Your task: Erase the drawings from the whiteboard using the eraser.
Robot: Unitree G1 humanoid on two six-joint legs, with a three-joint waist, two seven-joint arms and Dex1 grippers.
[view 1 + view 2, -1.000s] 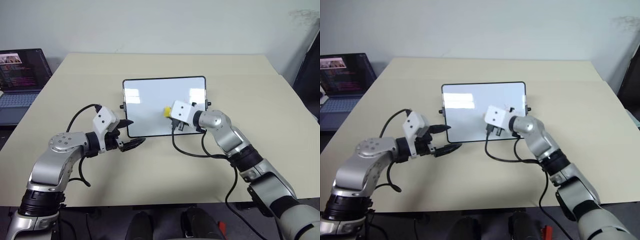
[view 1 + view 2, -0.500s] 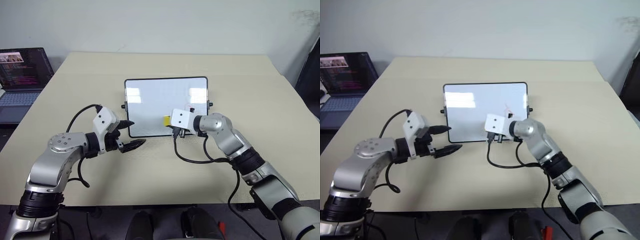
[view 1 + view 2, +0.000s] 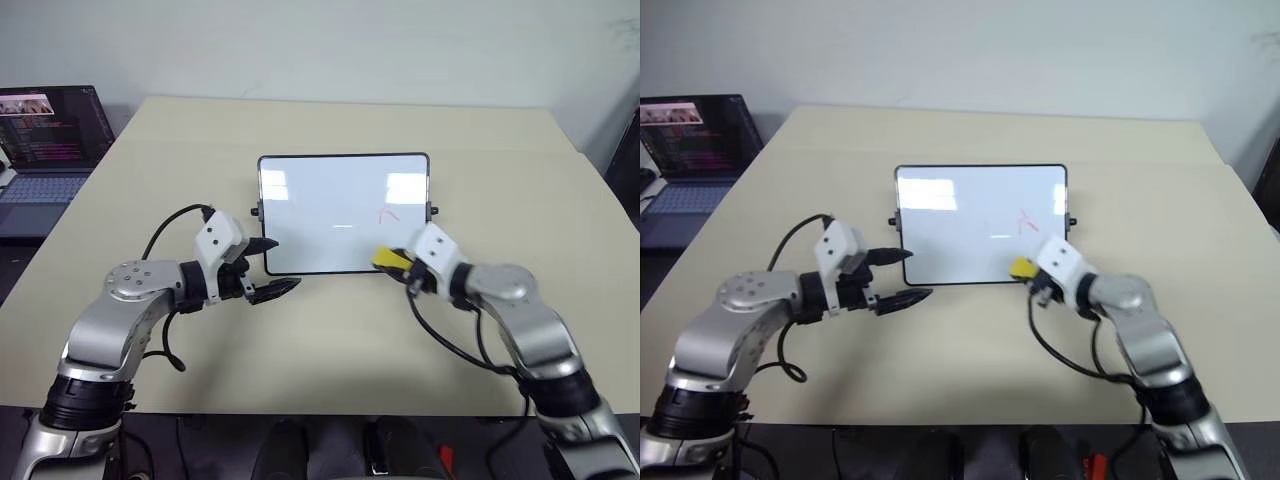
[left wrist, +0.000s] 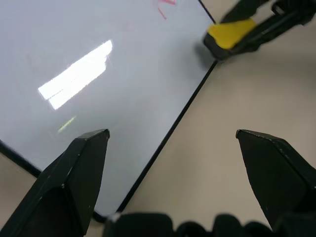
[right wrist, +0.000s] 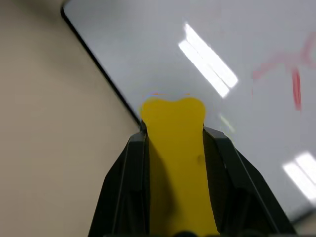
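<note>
The whiteboard (image 3: 330,200) stands in the middle of the table. On its right part there is one thin red angled drawing (image 3: 388,213), also seen in the right wrist view (image 5: 291,74). My right gripper (image 3: 397,263) is shut on the yellow eraser (image 3: 389,260), whose tip (image 5: 173,116) sits at the board's lower edge, toward the lower right corner and short of the red mark. Beside the board's lower left corner my left gripper (image 3: 273,267) stands open with nothing between its fingers (image 4: 74,177). The left wrist view also shows the eraser (image 4: 231,33) past the board's frame.
An open laptop (image 3: 45,140) sits at the far left, off the table's edge. Black cables hang from both wrists over the table (image 3: 330,340) in front of the board. A dark object stands at the far right edge (image 3: 625,150).
My right gripper has drawn the eraser from the board's middle back to its lower edge and to the right, uncovering the red mark. The left gripper has stayed put. The camera shifted slightly.
</note>
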